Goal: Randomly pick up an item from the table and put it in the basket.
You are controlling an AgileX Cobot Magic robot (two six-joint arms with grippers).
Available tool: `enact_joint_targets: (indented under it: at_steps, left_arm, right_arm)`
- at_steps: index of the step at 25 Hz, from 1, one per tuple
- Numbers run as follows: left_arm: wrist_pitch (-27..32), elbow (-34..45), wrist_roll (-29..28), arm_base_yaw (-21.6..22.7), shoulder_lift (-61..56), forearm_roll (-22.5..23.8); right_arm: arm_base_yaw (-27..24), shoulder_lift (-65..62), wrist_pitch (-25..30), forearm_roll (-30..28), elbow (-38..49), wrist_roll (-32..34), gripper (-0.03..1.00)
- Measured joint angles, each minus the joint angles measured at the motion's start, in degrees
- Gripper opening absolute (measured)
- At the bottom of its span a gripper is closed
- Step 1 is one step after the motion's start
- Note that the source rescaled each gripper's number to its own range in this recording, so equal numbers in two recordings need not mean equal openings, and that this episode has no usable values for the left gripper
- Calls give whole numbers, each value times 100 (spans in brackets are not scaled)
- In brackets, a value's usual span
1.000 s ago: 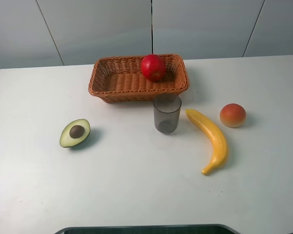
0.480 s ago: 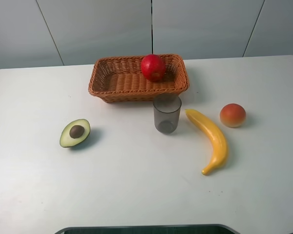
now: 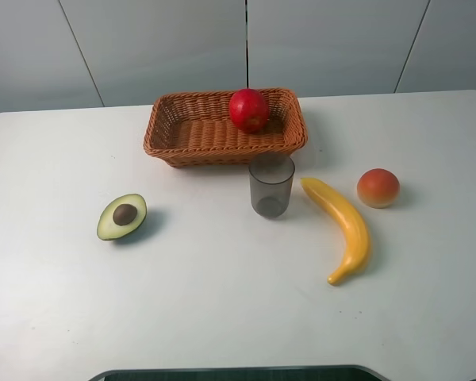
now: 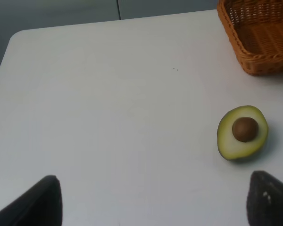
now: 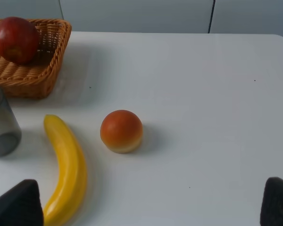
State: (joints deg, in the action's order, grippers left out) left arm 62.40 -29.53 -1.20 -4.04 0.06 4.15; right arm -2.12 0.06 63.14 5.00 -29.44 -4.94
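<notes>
The red apple [image 3: 249, 109] lies inside the woven basket [image 3: 192, 136] at its right end, on the far middle of the white table [image 3: 222, 294]. The right wrist view shows the apple [image 5: 16, 39] in the basket [image 5: 42, 75] too. The left wrist view shows a corner of the basket [image 4: 259, 37]. Neither arm shows in the high view. My left gripper [image 4: 153, 200] is open and empty, with its fingertips [image 4: 42, 200] wide apart above bare table near the avocado. My right gripper [image 5: 151, 205] is open and empty, its fingertips [image 5: 19, 205] wide apart.
A halved avocado [image 3: 122, 216] lies at the left. A grey translucent cup [image 3: 271, 185] stands in front of the basket. A yellow banana [image 3: 343, 226] and an orange-red peach-like fruit [image 3: 378, 188] lie at the right.
</notes>
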Motion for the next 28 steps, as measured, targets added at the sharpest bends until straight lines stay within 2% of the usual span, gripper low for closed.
enact_joint_targets:
  at_steps: [28]
  left_arm:
    - [0,0,0,0,0,0]
  right_arm:
    - [0,-12,-12,140,0,-71,100]
